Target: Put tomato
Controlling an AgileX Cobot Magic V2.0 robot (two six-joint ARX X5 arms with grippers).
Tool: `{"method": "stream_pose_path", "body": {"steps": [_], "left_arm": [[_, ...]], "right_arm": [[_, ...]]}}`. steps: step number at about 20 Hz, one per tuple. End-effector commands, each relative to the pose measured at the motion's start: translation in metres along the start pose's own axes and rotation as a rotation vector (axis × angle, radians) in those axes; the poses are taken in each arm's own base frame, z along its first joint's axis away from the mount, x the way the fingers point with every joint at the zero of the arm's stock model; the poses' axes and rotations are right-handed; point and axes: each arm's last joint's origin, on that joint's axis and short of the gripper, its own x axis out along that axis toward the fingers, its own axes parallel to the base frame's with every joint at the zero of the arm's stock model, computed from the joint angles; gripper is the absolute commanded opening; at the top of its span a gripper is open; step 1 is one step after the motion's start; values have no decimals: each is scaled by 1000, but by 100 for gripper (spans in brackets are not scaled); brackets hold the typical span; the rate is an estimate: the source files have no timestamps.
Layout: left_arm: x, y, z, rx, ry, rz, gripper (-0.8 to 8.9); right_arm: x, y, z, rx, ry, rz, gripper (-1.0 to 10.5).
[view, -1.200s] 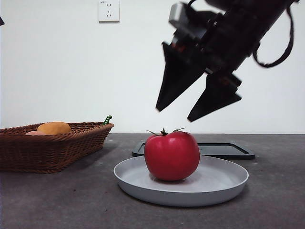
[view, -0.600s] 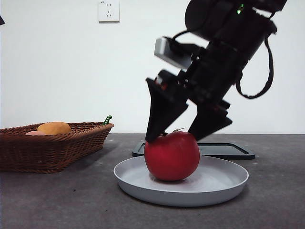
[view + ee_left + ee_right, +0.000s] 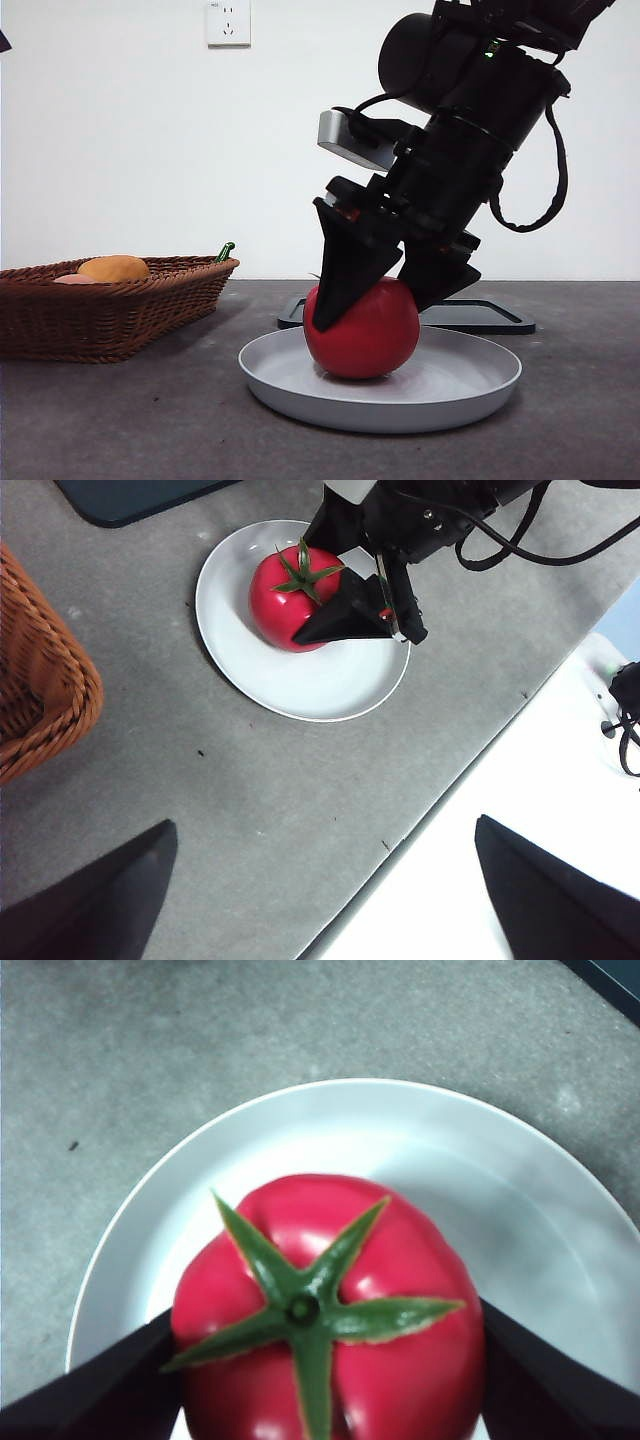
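Squarely between the right end effector's jaws, clamped: tomato on plate.

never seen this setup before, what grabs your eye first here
A glossy red tomato sits on a grey plate mid-table, with the right pincer straddling it, a jaw on either side. Off to one side sits a wicker basket holding orange produce.
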Motion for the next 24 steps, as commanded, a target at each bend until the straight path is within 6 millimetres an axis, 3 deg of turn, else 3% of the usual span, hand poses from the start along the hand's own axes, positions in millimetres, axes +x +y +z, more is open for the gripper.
{"method": "stream_pose_path", "body": {"steps": [1,7,10,13,16,19,24], "left_arm": [[-2,-2,5,21,-18,-9,459],[-2,-2,5,21,-18,-9,459],[-2,-2,5,21,-17,-9,459],[-2,-2,5,22,-18,-10,459],[-2,-2,5,21,-18,-9,459],[-2,-2,5,21,-17,-9,459],[-2,-2,5,18,-17,-9,459]], "right_arm": [[-2,4,8,-1,-13,8,214],[-53,8,52,-27,-178,-61,213],[-75,-7,75,-10,-273,-151,212],[-84,-29,89,7,-334,-197,212],[-71,-58,101,40,-345,-234,212],[-43,-88,110,70,-305,-257,212],[-9,-125,111,113,-249,-279,212]]}}
